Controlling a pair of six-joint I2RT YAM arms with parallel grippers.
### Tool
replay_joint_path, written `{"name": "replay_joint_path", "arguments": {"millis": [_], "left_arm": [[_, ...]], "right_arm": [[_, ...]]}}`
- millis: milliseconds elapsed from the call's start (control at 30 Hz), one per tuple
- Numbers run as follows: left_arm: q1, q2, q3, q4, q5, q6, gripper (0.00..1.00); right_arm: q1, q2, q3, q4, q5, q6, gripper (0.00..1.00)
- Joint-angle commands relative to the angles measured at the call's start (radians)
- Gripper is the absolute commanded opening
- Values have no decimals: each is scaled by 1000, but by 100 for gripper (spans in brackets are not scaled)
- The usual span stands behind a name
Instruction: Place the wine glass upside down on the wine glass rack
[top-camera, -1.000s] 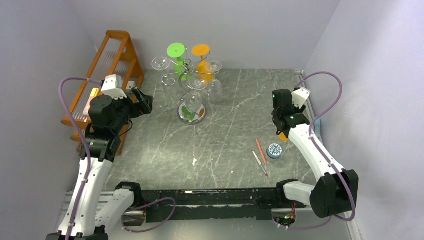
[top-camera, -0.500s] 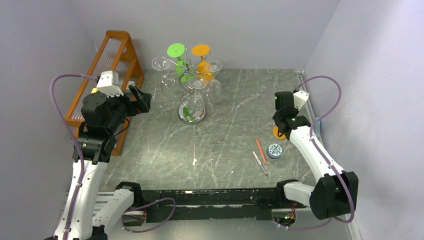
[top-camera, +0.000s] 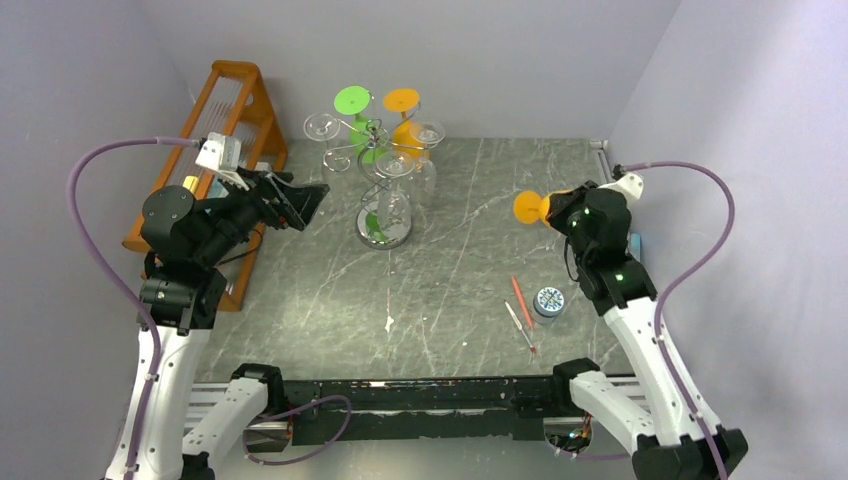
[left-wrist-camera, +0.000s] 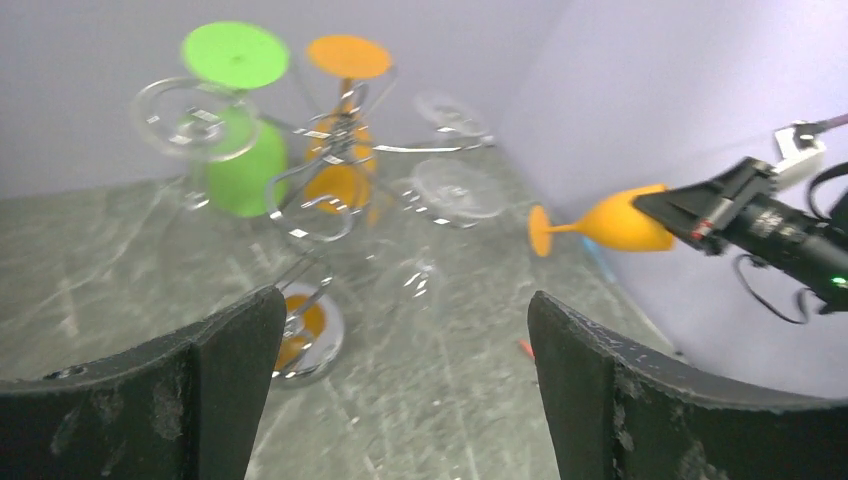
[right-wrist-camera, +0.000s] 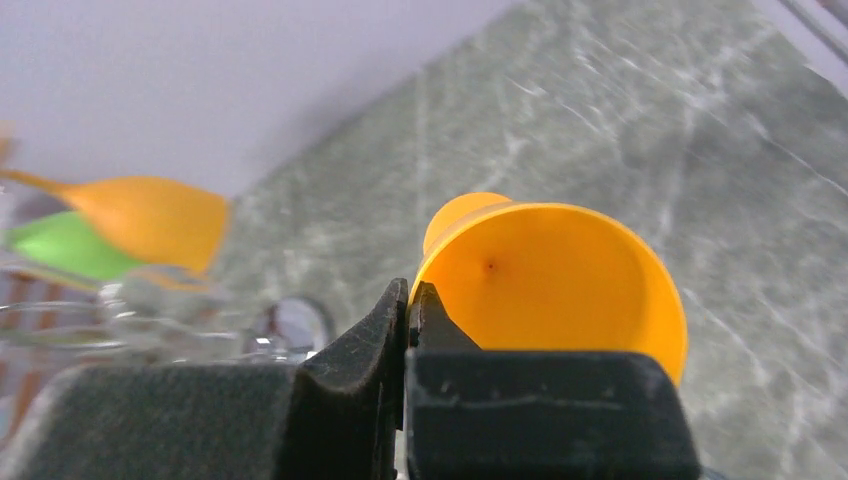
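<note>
Left gripper (left-wrist-camera: 400, 330) agape, right gripper (right-wrist-camera: 409, 300) closed.

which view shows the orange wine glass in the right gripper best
Left wrist: the orange wine glass shows whole, side-on, foot to bowl, its rim pinched by the right gripper. Top external shows its foot and some bowl. Right wrist looks into the bowl; stem hidden, foot partly hidden.

orange wine glass (top-camera: 533, 207) sideways, wire rack (top-camera: 385, 236) upright

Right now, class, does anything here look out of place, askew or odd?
The opaque orange wine glass hangs sideways in the air, pinched at its rim by the right gripper, foot towards the silver wire wine glass rack. A thin red stick and a round tin lie loose nearby.
</note>
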Motion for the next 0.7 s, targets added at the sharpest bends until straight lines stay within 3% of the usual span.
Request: {"name": "replay_joint_path", "arguments": {"millis": [0, 133, 333, 500, 667], "left_arm": [[-3, 12, 12, 163, 235, -143, 93], [-3, 28, -17, 389, 363, -331, 92], [-12, 54, -80, 790, 382, -624, 95], [-78, 121, -22, 846, 333, -662, 96], [-297, 236, 19, 891, 224, -634, 97]], "right_arm": [[5, -99, 7, 150, -155, 22, 0], [5, -173, -6, 281, -290, -13, 0], [5, -293, -56, 493, -411, 30, 0], [5, -345, -88, 622, -460, 101, 0], [5, -377, -137, 754, -484, 196, 0]]}}
